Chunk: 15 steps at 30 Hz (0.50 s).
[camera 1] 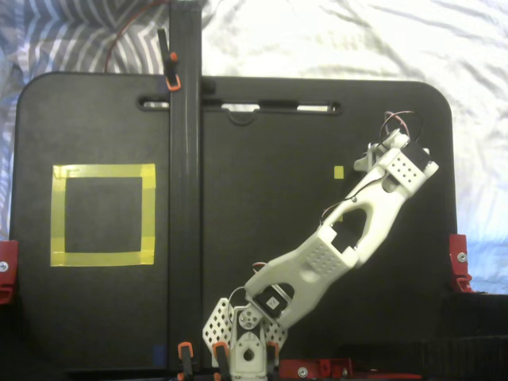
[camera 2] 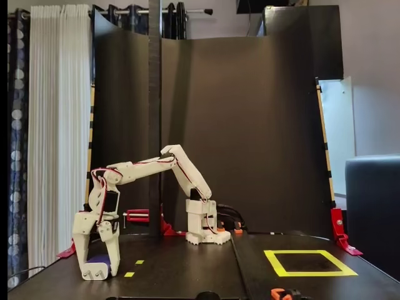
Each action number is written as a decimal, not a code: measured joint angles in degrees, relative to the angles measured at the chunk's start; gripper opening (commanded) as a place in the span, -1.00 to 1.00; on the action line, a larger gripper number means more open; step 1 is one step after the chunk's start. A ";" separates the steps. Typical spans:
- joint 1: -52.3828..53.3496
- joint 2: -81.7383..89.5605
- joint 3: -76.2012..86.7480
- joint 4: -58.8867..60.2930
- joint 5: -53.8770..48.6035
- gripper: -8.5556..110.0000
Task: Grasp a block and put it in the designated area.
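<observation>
The plug charger block [camera 2: 100,265] is pinched on its flat sides by the narrowed tool [camera 2: 97,270] on the surface [camera 2: 187,269]; it is judged light, rigid, slightly slippery.

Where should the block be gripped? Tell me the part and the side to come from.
Grip the block across its two long flat sides, coming straight down from above. It lies low and lengthwise on the table, so the sides are the open faces. The gripper straddles it this way, one finger down each side.
</observation>
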 measured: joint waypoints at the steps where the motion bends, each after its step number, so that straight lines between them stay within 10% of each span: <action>1: 0.00 0.00 0.00 0.00 0.00 -0.45; 15: -2.37 5.10 0.00 6.06 2.02 -0.45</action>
